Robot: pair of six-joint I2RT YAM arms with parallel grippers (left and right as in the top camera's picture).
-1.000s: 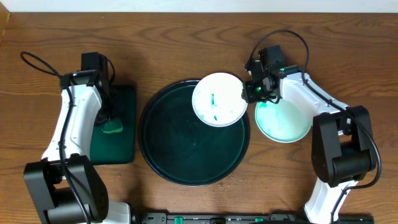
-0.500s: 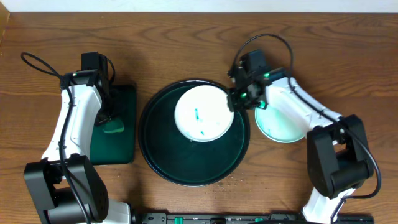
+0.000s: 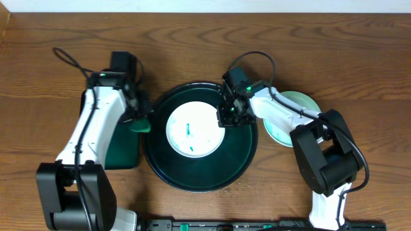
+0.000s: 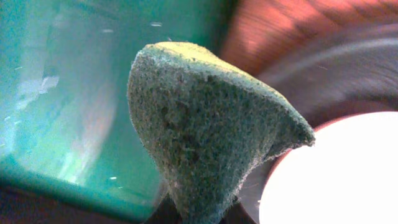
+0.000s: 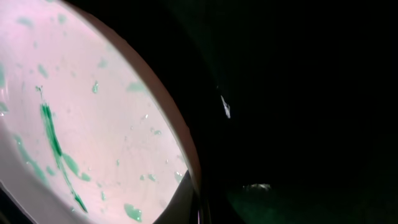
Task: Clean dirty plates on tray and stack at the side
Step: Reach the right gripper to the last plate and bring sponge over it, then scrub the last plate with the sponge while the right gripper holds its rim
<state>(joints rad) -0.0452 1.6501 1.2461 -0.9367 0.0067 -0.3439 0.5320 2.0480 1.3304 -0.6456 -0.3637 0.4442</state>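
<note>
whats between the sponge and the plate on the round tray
Overhead, only the tray rim and a bare strip of its floor separate sponge from plate.

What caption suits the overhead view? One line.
Right gripper grips a streaked plate on the tray; left gripper holds a sponge.

The overhead camera hangs above the table (image 3: 359, 38) and faces straight down, far enough off to take in the left arm (image 3: 96, 128), the right arm (image 3: 282, 115) and the whole tray (image 3: 164, 163) at centre

The left wrist camera sits very near a sponge (image 4: 205, 137) that fills mid-frame, looking past it onto a green tray (image 4: 62, 93) and a slice of the plate (image 4: 336, 174)

The right wrist camera looks at close range along the plate's rim, with the dark tray beside it

All three views share the plate; overhead and left wrist share the sponge
</note>
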